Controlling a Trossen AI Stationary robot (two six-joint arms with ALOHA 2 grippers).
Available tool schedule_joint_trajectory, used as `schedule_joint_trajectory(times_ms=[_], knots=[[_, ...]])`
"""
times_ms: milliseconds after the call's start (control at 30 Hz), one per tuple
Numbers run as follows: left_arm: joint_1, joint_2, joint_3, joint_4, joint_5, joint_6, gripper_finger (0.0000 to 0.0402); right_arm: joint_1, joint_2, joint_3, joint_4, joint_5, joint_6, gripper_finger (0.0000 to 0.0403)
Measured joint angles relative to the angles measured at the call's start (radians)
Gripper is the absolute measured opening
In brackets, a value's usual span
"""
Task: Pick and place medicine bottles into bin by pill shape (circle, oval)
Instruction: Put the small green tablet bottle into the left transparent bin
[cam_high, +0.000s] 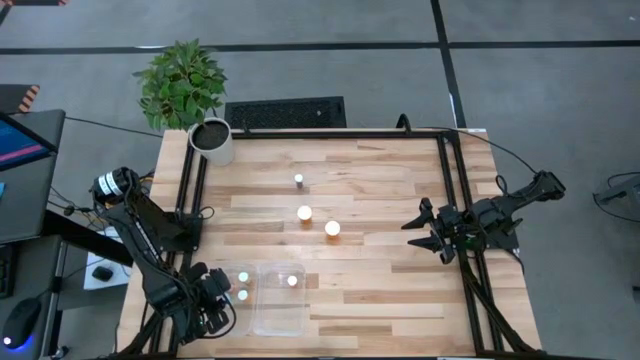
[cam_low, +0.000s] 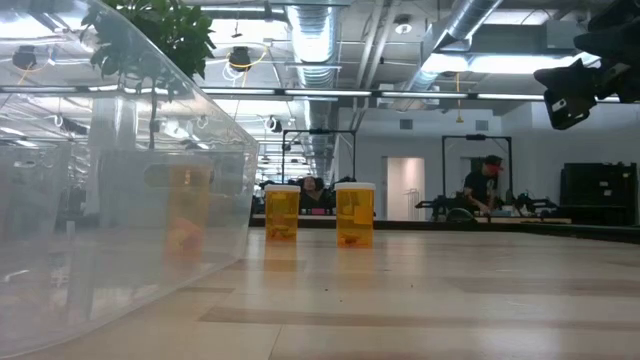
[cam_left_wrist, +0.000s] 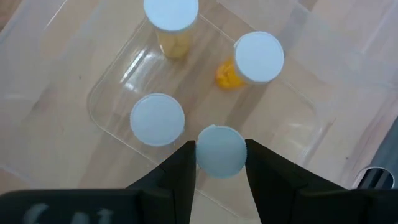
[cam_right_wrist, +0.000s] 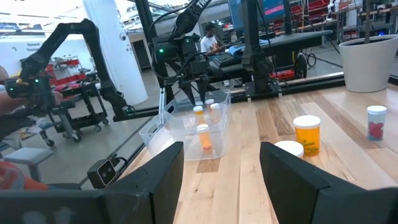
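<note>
Low view: plank table (cam_low: 420, 300), ducted ceiling; left claw (cam_left_wrist: 219, 163) clamps a bottle (cam_left_wrist: 220, 151), right claw (cam_right_wrist: 221, 163) apart.

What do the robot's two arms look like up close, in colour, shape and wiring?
Both arms are dark, nearly black, built of jointed angular links. The left arm has a pale round fitting near its base and black cables trailing off the table edge. The right arm looks the same, with a thin cable running behind it. Each end effector, left and right, is two flat, dark, wedge-shaped fingers.
</note>
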Motion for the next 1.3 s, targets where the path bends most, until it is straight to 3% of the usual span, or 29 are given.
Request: schedule_joint_trajectory(times_ms=[700,1300], knots=[[0.0,0.0,0.0,0.005,0.016,-0.018,0.0123,0.0,0.0,0.0,0.0,0.0,0.0,0.0226],[0.0,0.0,0.0,0.005,0.017,-0.033,0.02,0.0,0.0,0.0,0.0,0.0,0.0,0.0226]])
